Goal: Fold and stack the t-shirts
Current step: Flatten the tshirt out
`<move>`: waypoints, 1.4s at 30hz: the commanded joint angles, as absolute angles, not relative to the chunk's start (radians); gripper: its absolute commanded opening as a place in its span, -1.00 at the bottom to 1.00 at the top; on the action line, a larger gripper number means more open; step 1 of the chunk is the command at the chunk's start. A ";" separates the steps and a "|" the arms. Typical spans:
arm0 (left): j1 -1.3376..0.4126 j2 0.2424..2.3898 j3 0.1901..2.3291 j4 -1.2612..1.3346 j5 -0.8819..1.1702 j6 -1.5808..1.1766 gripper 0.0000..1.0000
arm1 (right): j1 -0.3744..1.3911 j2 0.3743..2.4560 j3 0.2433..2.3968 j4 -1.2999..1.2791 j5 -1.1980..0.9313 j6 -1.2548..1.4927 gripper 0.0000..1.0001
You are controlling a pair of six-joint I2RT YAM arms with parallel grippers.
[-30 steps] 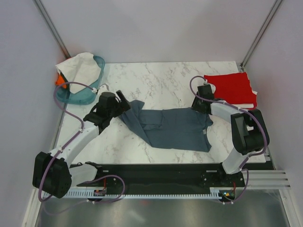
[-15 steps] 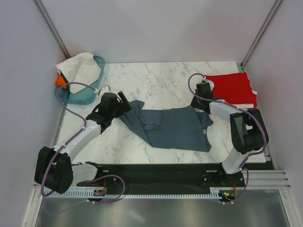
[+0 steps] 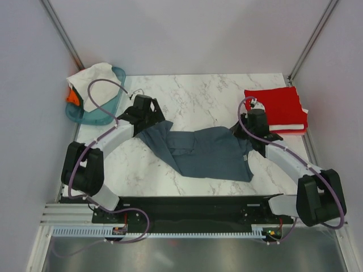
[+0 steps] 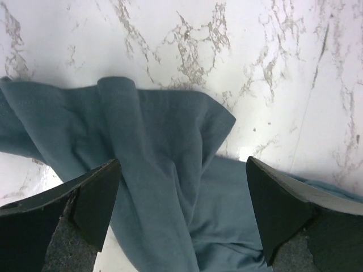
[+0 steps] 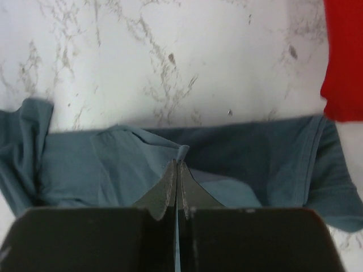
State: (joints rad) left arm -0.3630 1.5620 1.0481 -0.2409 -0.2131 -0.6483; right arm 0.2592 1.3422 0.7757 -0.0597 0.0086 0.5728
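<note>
A slate blue-grey t-shirt [image 3: 207,152] lies crumpled across the middle of the marble table. My left gripper [image 3: 152,118] hovers open over the shirt's left end [image 4: 164,170], with cloth between the wide-spread fingers [image 4: 93,198]. My right gripper [image 3: 248,136] is shut on a small fold of the blue-grey shirt [image 5: 181,152] at its right end, near the collar. A folded red t-shirt [image 3: 277,107] lies at the back right, over a white one. Its edge shows in the right wrist view [image 5: 345,56]. White cloth [image 3: 93,79] and orange cloth [image 3: 71,97] sit in the basket.
A teal plastic basket [image 3: 102,113] stands at the back left corner, close to my left arm. The table's right edge runs just beyond the red stack. Metal frame posts rise at both back corners.
My right arm's big black joint has swung outward toward the front right corner, and my left arm's inward and back. My left gripper moved back toward the shirt's far left end. My right gripper shifted slightly right and nearer, staying on the shirt's right end.
</note>
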 commanded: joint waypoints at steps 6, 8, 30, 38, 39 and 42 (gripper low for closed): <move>-0.359 1.635 1.072 -0.311 -0.290 -0.620 0.96 | 0.287 1.037 0.522 -0.117 -0.181 0.617 -1.00; -0.364 1.615 1.054 -0.295 -0.265 -0.621 0.94 | 0.294 1.003 0.485 -0.130 -0.233 0.620 -0.99; -0.454 1.394 0.913 -0.272 -0.209 -0.591 0.93 | 0.324 1.121 0.496 -0.175 -0.181 0.606 -0.01; -0.456 1.356 0.902 -0.272 -0.209 -0.581 0.92 | 0.330 1.115 0.445 -0.112 -0.140 0.689 0.03; -0.456 1.355 0.900 -0.272 -0.210 -0.580 0.92 | 0.331 1.120 0.445 -0.101 -0.141 0.692 0.03; -0.456 1.348 0.897 -0.273 -0.213 -0.575 0.92 | 0.333 1.152 0.446 -0.084 -0.149 0.706 0.03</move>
State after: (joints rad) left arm -0.4522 1.3796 0.9062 -0.2897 -0.2073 -0.6189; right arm 0.3256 1.1316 0.4496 -0.1421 -0.1596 0.6712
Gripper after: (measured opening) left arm 0.963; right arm 0.514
